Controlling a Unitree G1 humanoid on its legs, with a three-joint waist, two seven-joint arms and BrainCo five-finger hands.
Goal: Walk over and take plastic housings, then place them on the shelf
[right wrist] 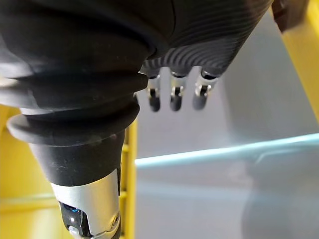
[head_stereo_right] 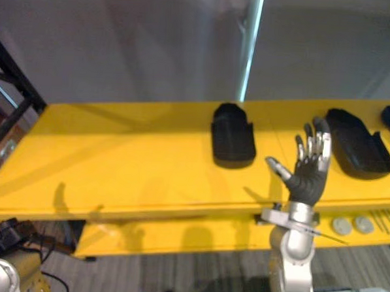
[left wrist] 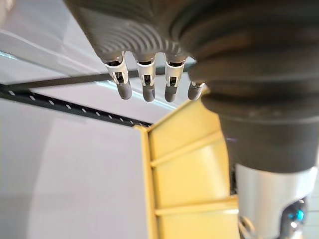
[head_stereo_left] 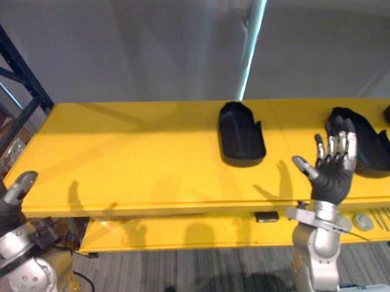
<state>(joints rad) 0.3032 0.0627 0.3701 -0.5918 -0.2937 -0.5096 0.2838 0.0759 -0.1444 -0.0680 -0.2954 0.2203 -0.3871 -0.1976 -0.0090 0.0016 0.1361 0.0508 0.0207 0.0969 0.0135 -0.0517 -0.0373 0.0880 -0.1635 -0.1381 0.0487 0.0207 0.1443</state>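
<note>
Right hand (head_stereo_left: pixel 333 173) raised at the yellow table's (head_stereo_left: pixel 129 162) near edge, fingers straight and empty, not reaching for the black plastic housings (head_stereo_left: pixel 241 132) already placed mid-table and far right; left hand (head_stereo_left: pixel 2 211) low left, relaxed, empty.

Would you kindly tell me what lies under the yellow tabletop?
A lower yellow ledge with two grey discs and thin pins; farther back, the tabletop covers it.

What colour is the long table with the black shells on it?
The table is bright yellow; the left eye view shows it best.
</note>
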